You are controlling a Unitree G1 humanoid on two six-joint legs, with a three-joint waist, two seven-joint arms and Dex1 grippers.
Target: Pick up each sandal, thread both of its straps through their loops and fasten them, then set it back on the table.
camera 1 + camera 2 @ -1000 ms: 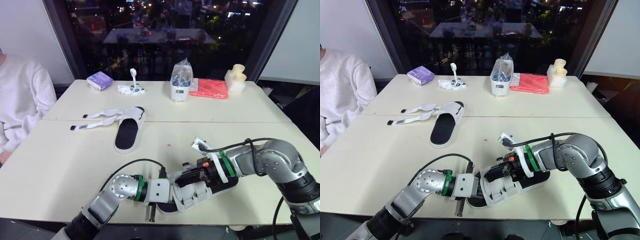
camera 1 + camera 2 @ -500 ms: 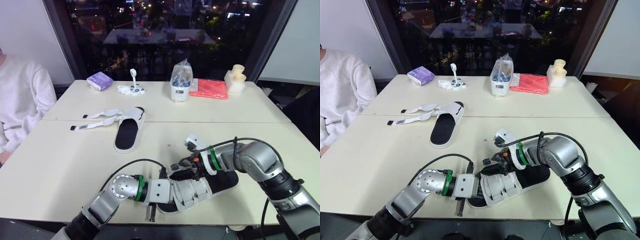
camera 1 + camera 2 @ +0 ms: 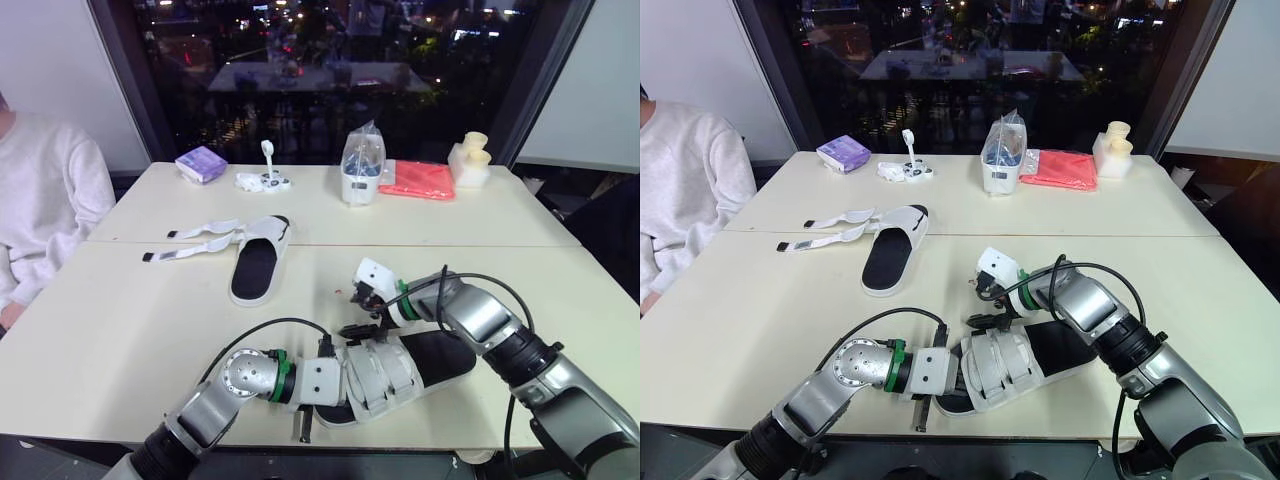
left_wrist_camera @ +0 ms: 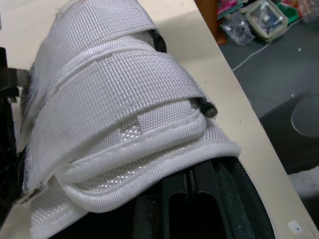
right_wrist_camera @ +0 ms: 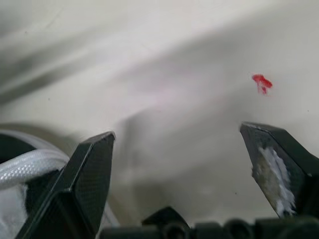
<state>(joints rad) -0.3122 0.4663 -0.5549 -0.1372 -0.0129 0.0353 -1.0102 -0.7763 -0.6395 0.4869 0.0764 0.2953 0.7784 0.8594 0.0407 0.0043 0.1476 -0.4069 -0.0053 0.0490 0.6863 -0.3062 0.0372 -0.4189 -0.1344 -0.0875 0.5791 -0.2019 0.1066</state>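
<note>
Right wrist view | right gripper wide open, empty — sandal just beside 1 finger

A white-strapped, black-soled sandal is laid at the cream table's front edge. A second like sandal is placed behind it, leftward. Along the far edge are ranged, left to right, a purple packet, a clear plastic bag and a red cloth.

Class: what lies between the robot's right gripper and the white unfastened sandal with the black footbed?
Only bare cream table, bearing one small red speck, as the left eye view shows.
</note>
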